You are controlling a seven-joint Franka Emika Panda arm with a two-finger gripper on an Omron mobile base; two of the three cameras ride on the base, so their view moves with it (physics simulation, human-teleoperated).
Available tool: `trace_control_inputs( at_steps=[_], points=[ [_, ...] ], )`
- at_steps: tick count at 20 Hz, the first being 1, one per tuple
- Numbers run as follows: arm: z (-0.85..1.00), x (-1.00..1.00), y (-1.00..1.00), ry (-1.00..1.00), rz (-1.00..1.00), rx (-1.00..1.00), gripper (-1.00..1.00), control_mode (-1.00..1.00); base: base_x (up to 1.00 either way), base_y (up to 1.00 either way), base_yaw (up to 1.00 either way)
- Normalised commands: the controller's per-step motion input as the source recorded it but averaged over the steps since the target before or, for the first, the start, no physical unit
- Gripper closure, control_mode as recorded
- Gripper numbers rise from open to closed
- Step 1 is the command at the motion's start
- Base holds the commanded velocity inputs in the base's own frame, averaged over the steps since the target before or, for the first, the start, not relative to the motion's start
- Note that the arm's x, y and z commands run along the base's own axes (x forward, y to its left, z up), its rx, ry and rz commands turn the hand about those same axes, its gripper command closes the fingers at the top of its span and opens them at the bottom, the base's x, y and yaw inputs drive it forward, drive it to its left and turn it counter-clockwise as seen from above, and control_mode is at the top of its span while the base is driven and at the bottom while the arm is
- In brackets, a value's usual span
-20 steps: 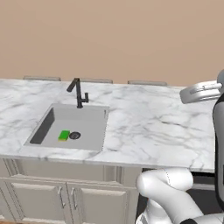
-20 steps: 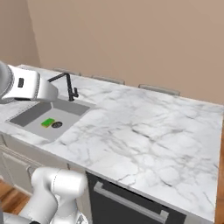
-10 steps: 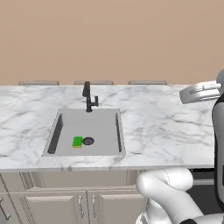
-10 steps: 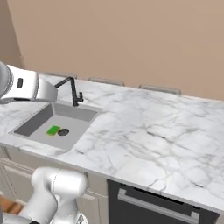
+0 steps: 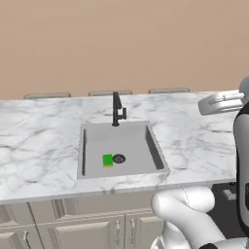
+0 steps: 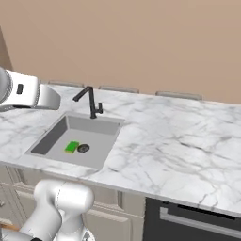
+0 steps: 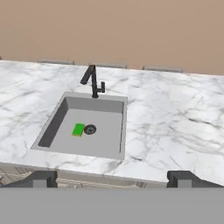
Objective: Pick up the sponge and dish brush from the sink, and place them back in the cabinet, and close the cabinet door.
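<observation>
- Bright green, flat rectangular sponge (image 5: 107, 160) with a yellow side layer, lying on the floor of the grey recessed rectangular sink (image 5: 151, 148), just beside the round dark drain (image 5: 118, 158), on the drain's left in all three views.
- Same sponge (image 7: 78, 130) seen from the hand view, flat and square-edged, soft-looking; yellow layer barely visible along one edge.
- No clear sight of a dish brush anywhere in the basin; hidden, too small, or elsewhere — cannot tell.
- Black angular faucet (image 5: 117, 110) standing at the back rim of the sink, spout reaching over the basin.
- White marble worktop (image 6: 179, 136) with grey veining, smooth and glossy, around the sink on every side; beige raised-panel base units (image 5: 82, 231) below.
- Plain tan wall behind; no grey-taupe wall cabinet or its door within these frames.
- Jaws released and spread wide, nothing between them; two dark fingertips (image 7: 41, 178) rising at the bottom of the hand view, gripper (image 7: 115, 179) well above and short of the sink.
- Judged progress: at the very start — sponge not yet picked up, brush not yet located, nothing stowed, door not yet closed.
- Left to do: descend into the basin, grasp the sponge, carry to the cabinet, repeat for the brush, shut the door.
</observation>
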Motion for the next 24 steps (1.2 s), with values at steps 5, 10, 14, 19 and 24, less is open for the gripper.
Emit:
trace_control_inputs(
  at_steps=[5,10,14,19,24],
  points=[
    [0.00,0.00,0.00,0.00,0.00,0.00,-1.00,1.00,0.04,0.58,-0.23],
    [0.00,0.00,0.00,0.00,0.00,0.00,-1.00,1.00,0.08,0.58,-0.23],
    [0.00,0.00,0.00,0.00,0.00,0.00,-1.00,1.00,0.10,0.55,-0.23],
    [0.00,0.00,0.00,0.00,0.00,0.00,-1.00,1.00,0.07,0.27,-0.16],
    [0.00,0.00,0.00,0.00,0.00,0.00,-1.00,1.00,0.11,0.02,-0.02]
  ],
)
